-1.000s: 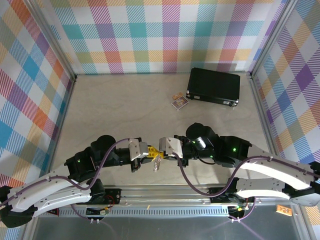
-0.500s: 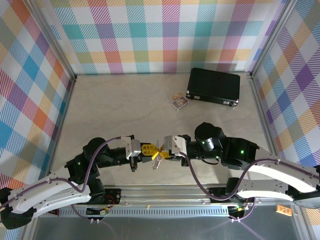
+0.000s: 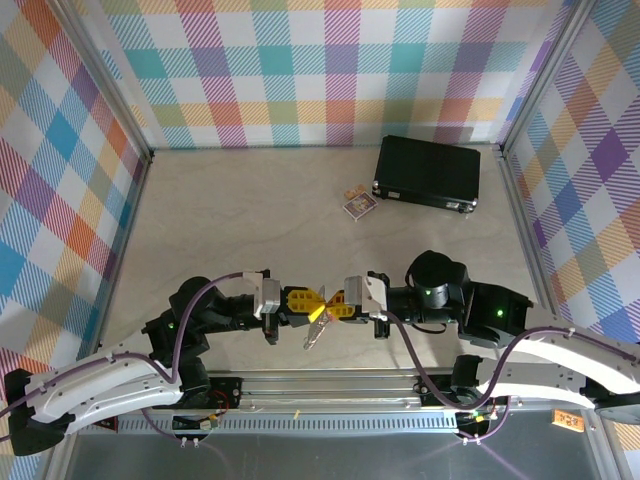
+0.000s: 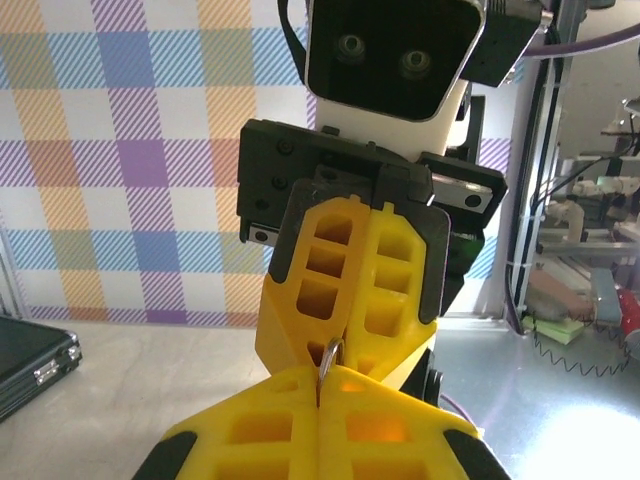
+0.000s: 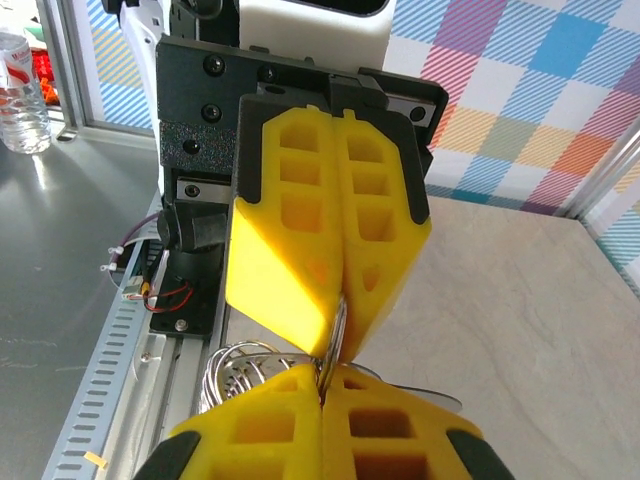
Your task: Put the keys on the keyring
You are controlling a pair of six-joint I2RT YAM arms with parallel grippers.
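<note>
Near the middle of the tabletop's (image 3: 250, 220) near edge, I am holding my left gripper (image 3: 306, 299) and right gripper (image 3: 338, 303) tip to tip above the surface. Both pairs of yellow jaws are pressing fully closed, and between them I am pinching one thin metal edge, which I take to be the keyring (image 3: 314, 334); its silvery loops are dangling below the meeting point. I am gripping from both sides so the ring keeps steady while a key is worked on. The small red-headed key is too tiny to pick out, so I cannot tell whether it is threading on yet.
</note>
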